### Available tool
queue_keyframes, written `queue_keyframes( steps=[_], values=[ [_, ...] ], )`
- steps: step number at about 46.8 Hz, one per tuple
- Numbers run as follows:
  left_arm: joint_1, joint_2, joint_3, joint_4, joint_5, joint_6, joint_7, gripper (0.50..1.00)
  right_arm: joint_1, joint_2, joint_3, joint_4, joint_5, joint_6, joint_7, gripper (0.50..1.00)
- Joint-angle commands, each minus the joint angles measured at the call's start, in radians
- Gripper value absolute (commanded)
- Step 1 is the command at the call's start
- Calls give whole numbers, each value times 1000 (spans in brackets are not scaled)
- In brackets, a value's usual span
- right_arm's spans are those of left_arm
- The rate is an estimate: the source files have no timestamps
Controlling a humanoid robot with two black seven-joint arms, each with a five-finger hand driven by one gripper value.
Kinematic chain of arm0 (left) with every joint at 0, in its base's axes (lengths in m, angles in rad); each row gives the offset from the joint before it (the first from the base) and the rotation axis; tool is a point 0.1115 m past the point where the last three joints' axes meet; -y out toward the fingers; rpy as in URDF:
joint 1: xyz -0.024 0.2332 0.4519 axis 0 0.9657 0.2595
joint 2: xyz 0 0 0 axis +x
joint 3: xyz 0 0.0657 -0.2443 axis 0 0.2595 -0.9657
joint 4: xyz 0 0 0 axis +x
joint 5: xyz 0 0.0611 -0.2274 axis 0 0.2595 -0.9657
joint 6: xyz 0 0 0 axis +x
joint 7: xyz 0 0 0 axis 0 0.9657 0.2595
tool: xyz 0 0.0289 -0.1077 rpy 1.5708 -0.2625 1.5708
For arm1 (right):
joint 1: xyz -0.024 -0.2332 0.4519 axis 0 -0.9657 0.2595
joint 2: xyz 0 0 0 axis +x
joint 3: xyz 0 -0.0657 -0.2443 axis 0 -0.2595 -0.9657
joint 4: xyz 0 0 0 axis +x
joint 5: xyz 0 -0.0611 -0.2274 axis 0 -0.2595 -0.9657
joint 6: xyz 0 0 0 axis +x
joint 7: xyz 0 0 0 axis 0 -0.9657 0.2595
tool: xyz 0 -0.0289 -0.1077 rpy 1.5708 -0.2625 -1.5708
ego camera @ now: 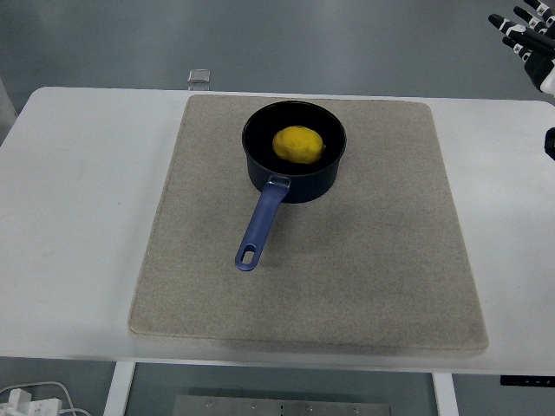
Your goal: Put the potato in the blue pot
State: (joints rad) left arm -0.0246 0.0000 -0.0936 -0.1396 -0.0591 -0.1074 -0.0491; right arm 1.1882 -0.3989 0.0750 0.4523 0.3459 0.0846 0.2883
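Yellow potato [299,144] lying inside the blue pot [293,159], on the pot's dark floor, slightly toward the far wall, not touching the rim. Pot upright on the beige mat [312,260], in the mat's far half, a little left of the mat's middle line and near its far edge. Blue handle [260,224] running from the pot's near wall toward the near edge of the desk, angled slightly left, raised above the mat, with an oval hanging hole at its tip. Mat spread over the middle of the white desk [78,217], its far edge close to the desk's far edge, its near edge close to the desk's near edge, bare strips of desk at the left and right sides. Small clear square thing [199,76] at the desk's far edge, just past the mat's far left corner, too small to identify. Right hand [529,35] only partly in view at the far right corner, beyond the desk's far edge and well apart from the pot, black fingers [507,23] with white tips spread and pointing left, holding nothing. Below the desk's near edge, white cables [35,399] at the left corner and a grey metal bar [303,406] near the middle
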Motion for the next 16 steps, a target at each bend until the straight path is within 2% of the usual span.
queue_keyframes(
  steps=[1, 16],
  values=[
    [0, 0, 0, 0, 1, 0, 0, 1000, -7, 2, 8, 0, -1, 0, 0, 944],
    [0, 0, 0, 0, 1, 0, 0, 1000, -15, 25, 8, 3, -2, 0, 0, 944]
  ],
)
